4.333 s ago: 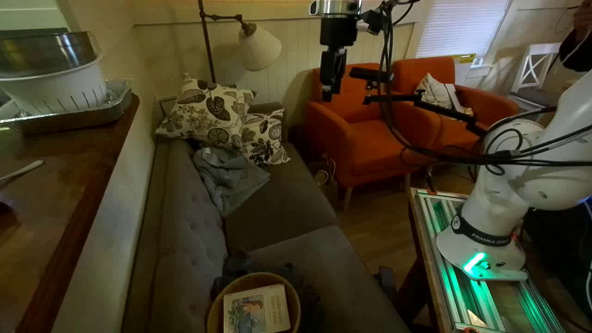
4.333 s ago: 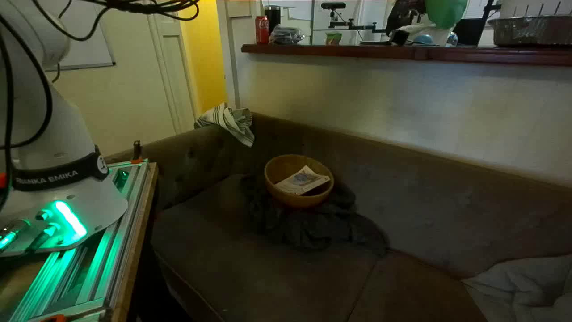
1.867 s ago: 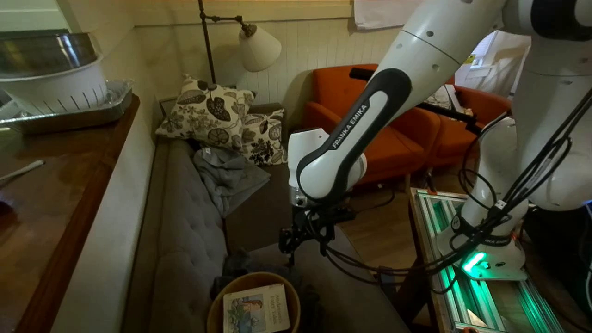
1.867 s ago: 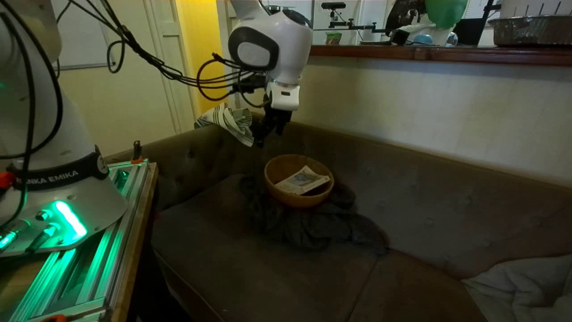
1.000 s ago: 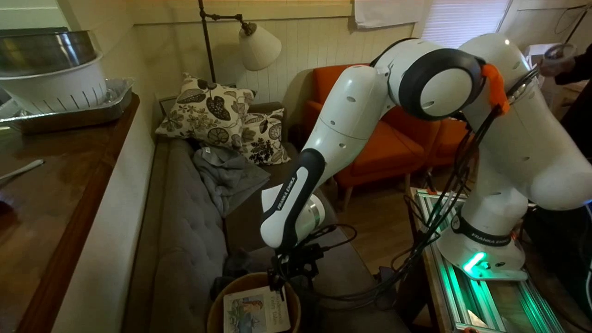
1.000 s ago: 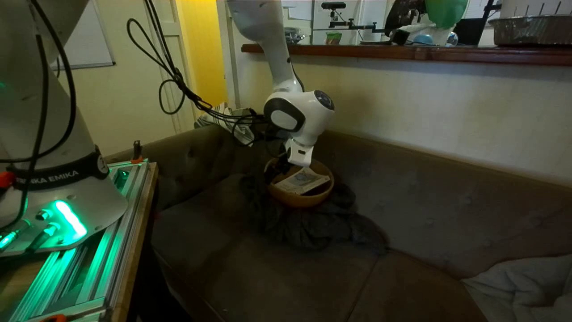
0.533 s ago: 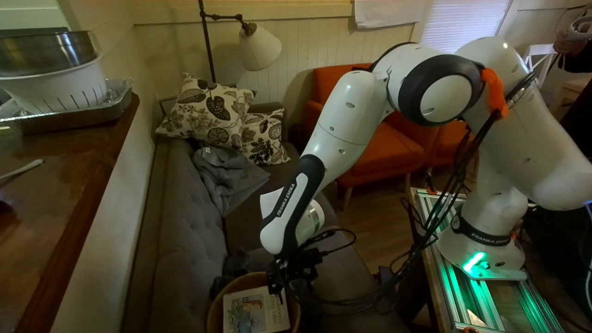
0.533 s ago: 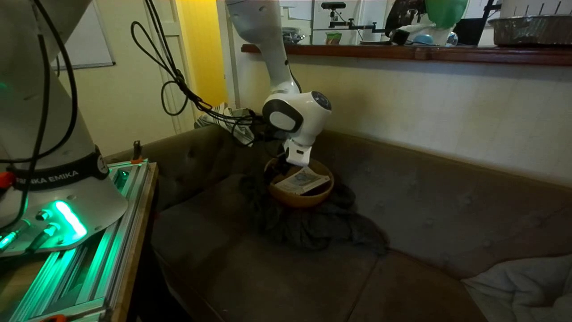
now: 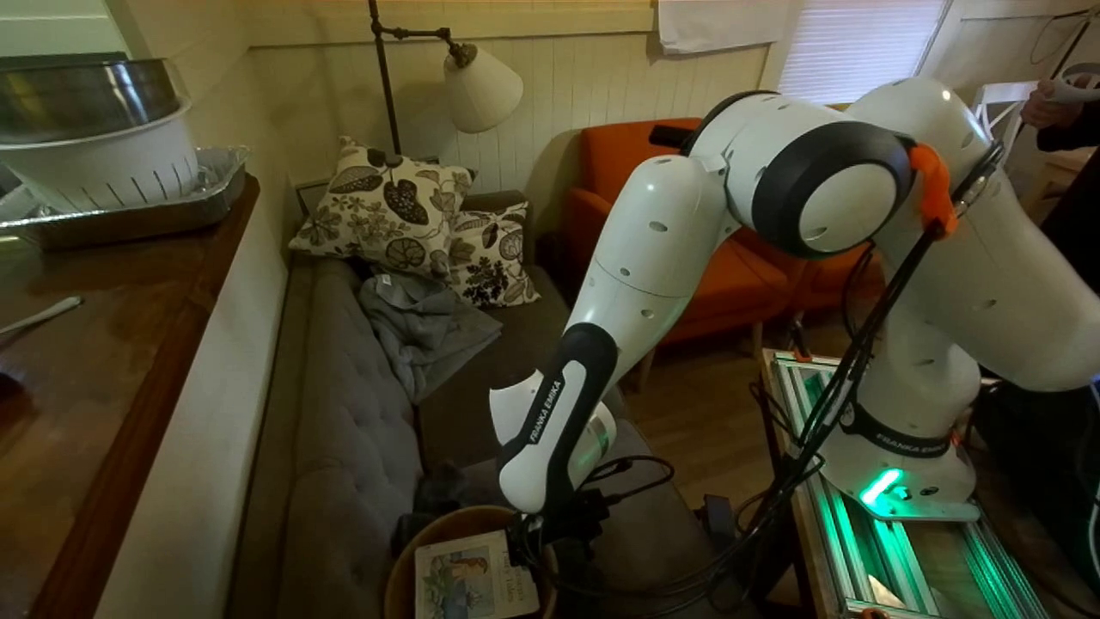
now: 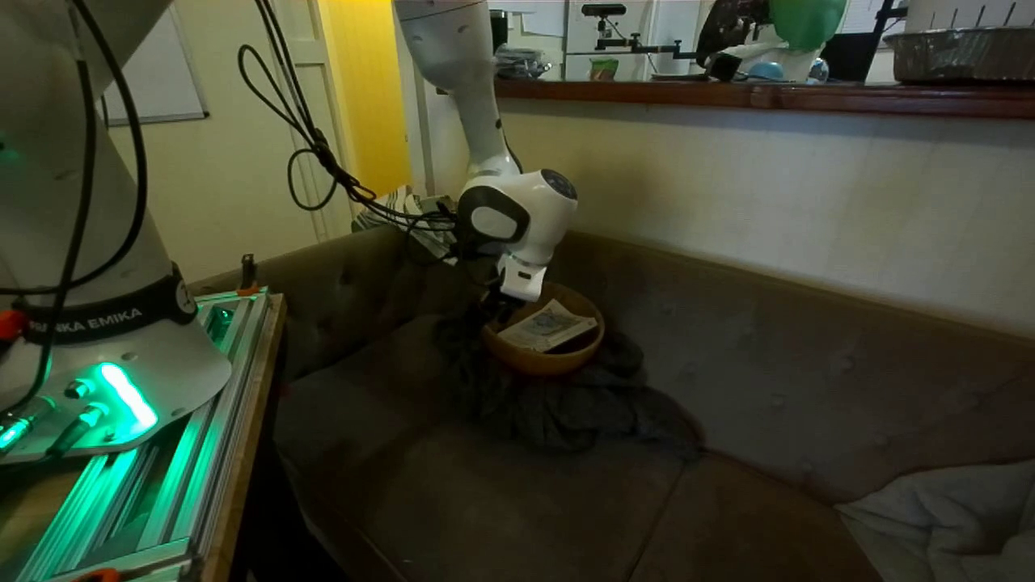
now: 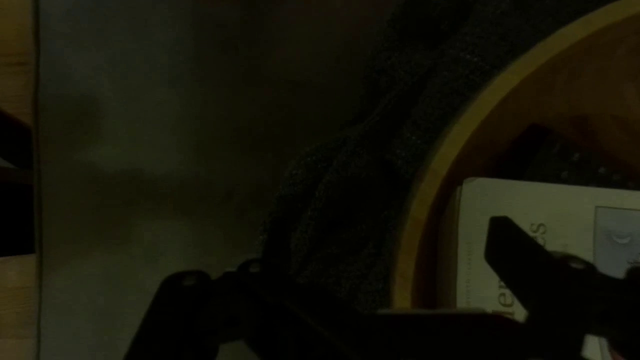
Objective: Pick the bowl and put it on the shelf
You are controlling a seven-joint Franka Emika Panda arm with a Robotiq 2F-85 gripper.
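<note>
The bowl [image 10: 540, 364] sits on a dark, rumpled cloth [image 10: 566, 416] on the sofa [image 10: 485, 501], lower than the shelf [image 10: 663, 94] that runs above the sofa's back. It is wide and round, of tan-brown wood, with a thick rim [image 11: 419, 215] that looks paler than the shadowed inside. In it lies a pale book [image 10: 550, 326] with a picture and a title on its cover.

My claw [image 11: 375, 250] is at the bowl's edge, its fingers [image 11: 520, 250] spread wide. In my wrist view one finger shows over the book, within the rim, and the other over the cloth outside. I can't tell whether either touches the wood.

That wrist view is very dark, so my fingers are little more than black outlines. Much of the bowl runs out of it, and my claw covers a stretch of rim and some of the title. Beside the book, inside the bowl, is a dark thing [image 11: 575, 165] with pale specks; I can't make out what it is. In an exterior view the lower part of the bowl is cut off, and in an exterior view my arm [image 10: 469, 97] crosses in front of the shelf near one end.
</note>
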